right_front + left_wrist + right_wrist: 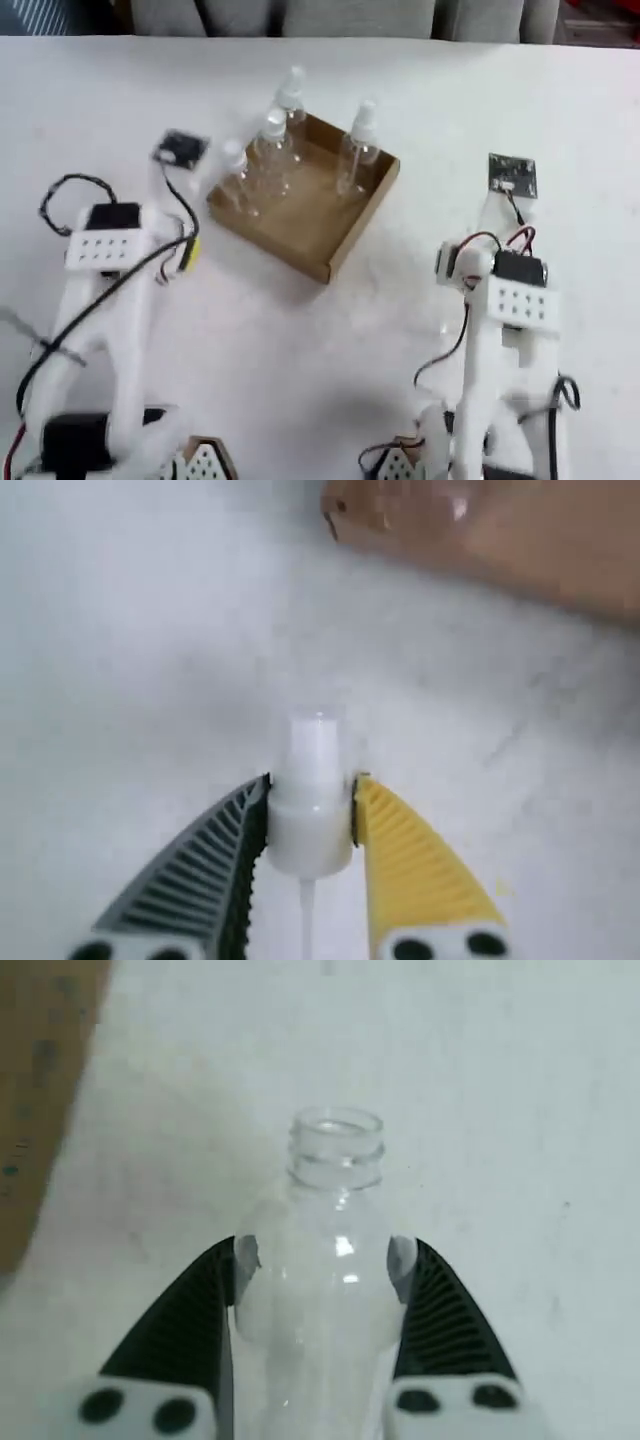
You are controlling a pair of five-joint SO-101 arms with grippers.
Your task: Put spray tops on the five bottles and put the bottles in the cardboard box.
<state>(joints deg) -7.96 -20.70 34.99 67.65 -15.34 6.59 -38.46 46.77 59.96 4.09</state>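
Bottles, four capped, are seen upright in the cardboard box in high view. Left wrist view: spray top is clamped between left gripper tips. Right wrist view: uncapped bottle is gripped by right gripper, neck past the tips

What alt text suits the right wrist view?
The right gripper holds a clear bottle with an open, uncapped neck. White table lies beyond, with an edge of the box.
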